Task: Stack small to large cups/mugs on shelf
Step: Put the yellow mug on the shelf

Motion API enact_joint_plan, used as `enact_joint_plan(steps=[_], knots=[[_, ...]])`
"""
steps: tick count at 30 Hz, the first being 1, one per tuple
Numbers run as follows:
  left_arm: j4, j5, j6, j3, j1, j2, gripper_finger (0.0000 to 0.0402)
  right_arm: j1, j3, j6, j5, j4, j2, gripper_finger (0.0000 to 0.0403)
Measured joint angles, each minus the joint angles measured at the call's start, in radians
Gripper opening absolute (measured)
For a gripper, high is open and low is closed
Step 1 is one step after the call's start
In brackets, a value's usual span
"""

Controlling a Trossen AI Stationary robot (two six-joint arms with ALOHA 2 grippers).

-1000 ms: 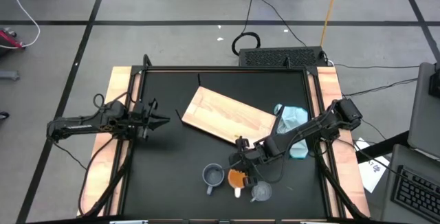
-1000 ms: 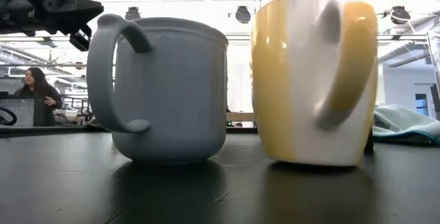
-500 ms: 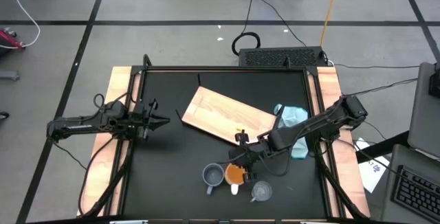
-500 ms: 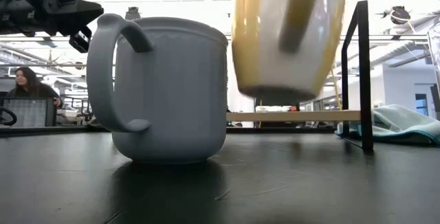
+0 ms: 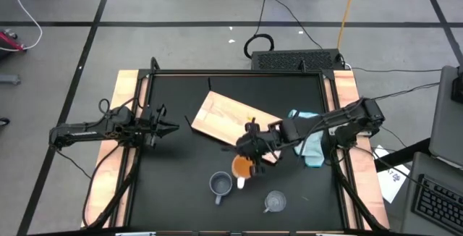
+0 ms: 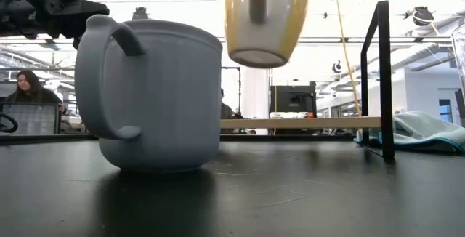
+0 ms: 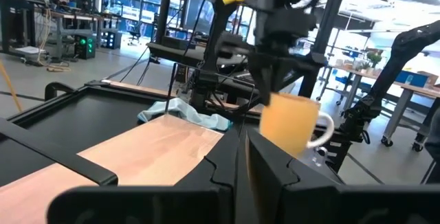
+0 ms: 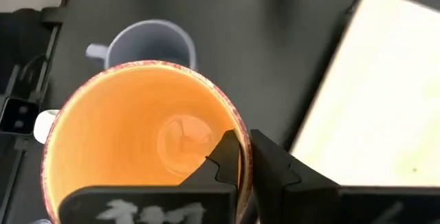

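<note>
My right gripper [image 5: 251, 156] is shut on the orange mug [image 5: 242, 168] and holds it in the air beside the near edge of the light-wood board [image 5: 235, 122]. The mug's underside shows in the low view [image 6: 265, 51]. The grey-blue mug [image 5: 220, 184] stands upright on the black tabletop, and the clear glass cup [image 5: 273, 203] stands to its right. My left gripper [image 5: 172, 128] is shut and empty at the table's left side, well away from the cups. My right gripper holds the orange mug by its rim [image 8: 236, 129], on the side opposite the white handle [image 5: 241, 184]. One finger [image 8: 223, 161] is inside the mug and the other [image 8: 273, 165] outside. The fingers come from above. The mug hangs upright, mouth up, clear of the table.
A light blue cloth [image 5: 311, 136] lies at the board's right end, under my right arm. A black upright post [image 6: 383, 77] shows at the right in the low view. People show in the room beyond the table [image 6: 25, 91].
My right gripper has lifted the orange mug off the table and carried it up and toward the far edge, to the board's near edge. The mug has stayed upright. The grey-blue mug has shifted a little toward the table's left.
</note>
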Motion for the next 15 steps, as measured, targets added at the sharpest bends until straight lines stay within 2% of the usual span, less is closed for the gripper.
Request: enact_joint_plan(steps=[15], knots=[[-0.001, -0.006, 0.020, 0.000, 0.000, 0.000, 0.0033, -0.216, 0.048, -0.099, -0.055, -0.029, 0.000, 0.0007]])
